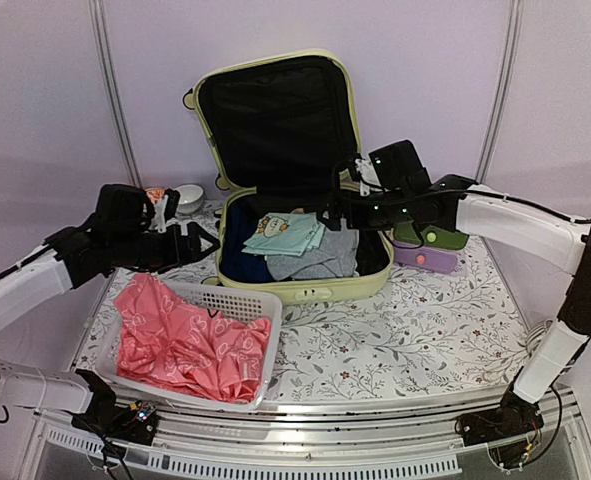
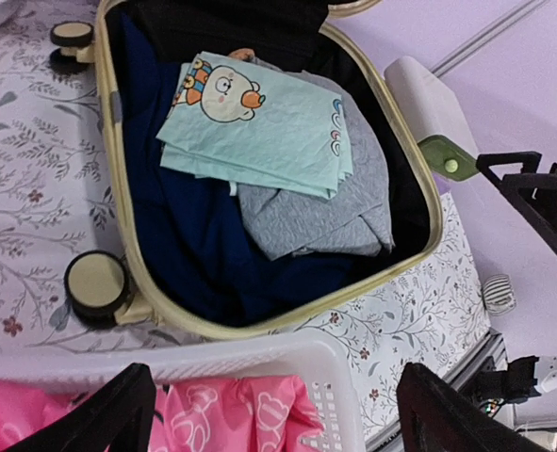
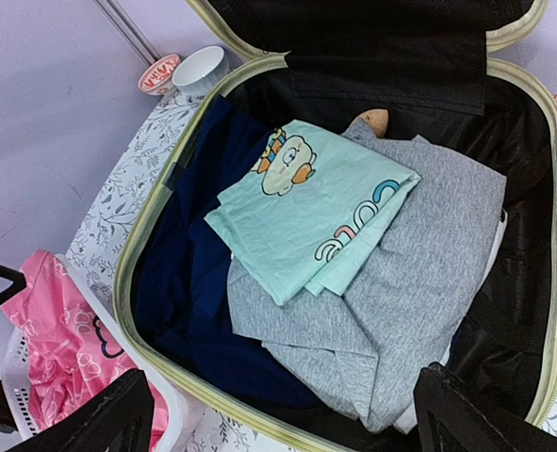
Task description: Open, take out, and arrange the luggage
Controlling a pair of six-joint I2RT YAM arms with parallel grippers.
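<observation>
The pale yellow-green luggage (image 1: 305, 292) lies open at the table's back, its black-lined lid (image 1: 275, 110) standing upright. Inside are a folded mint cloth with a cartoon print (image 1: 285, 235), a grey garment (image 1: 327, 262) and a navy garment (image 1: 237, 250). My left gripper (image 1: 203, 245) is open and empty, above the basket's far edge, left of the luggage. My right gripper (image 1: 333, 212) is open and empty, above the luggage's right side. The left wrist view shows the mint cloth (image 2: 259, 122) on the grey garment (image 2: 325, 212). The right wrist view shows the same pile (image 3: 306, 207).
A white slatted basket (image 1: 245, 300) at the front left holds a pink garment (image 1: 190, 335). A small white box with green and purple drawers (image 1: 430, 245) stands right of the luggage. Two small bowls (image 1: 188, 195) sit at the back left.
</observation>
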